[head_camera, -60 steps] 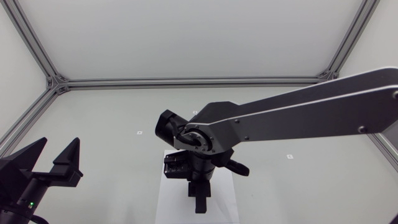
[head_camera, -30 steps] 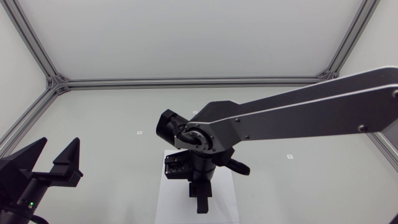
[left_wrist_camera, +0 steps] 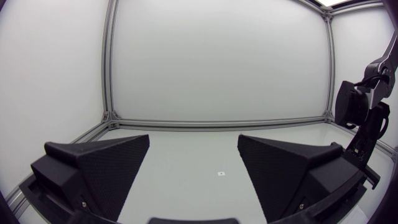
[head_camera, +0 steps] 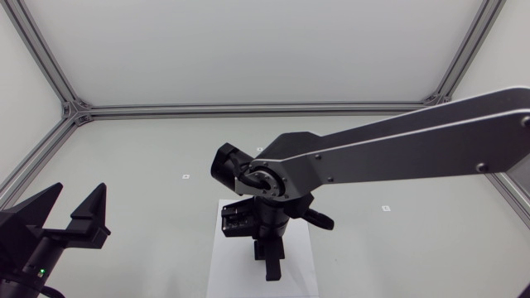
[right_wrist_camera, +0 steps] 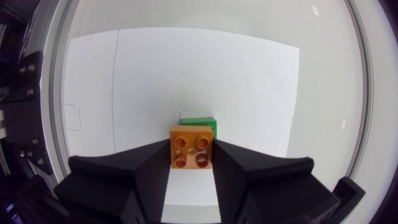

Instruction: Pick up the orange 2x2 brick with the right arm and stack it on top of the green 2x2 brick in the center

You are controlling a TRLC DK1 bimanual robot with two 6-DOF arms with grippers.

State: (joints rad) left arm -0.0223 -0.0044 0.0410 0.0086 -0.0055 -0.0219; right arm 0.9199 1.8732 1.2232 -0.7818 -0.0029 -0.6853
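Note:
In the right wrist view the orange 2x2 brick (right_wrist_camera: 192,147) sits studs-up between my right gripper's (right_wrist_camera: 191,163) black fingers, which are shut on it from both sides. The green 2x2 brick (right_wrist_camera: 199,122) lies on the white sheet (right_wrist_camera: 249,81) just ahead of and below the orange one, partly covered by it. Seen from the head camera, my right arm reaches in over the sheet (head_camera: 224,265) with its gripper (head_camera: 270,266) pointing down; both bricks are hidden under it there. My left gripper (head_camera: 74,217) rests open and empty at the near left.
Small white markers (head_camera: 185,176) dot the grey tabletop. An aluminium frame (head_camera: 248,108) runs along the table's far edge and sides. From the left wrist camera, my right arm (left_wrist_camera: 367,124) stands off to one side beyond the open left gripper (left_wrist_camera: 194,168).
My right arm has shifted slightly over the sheet with the orange brick still in its gripper. The left arm has not moved.

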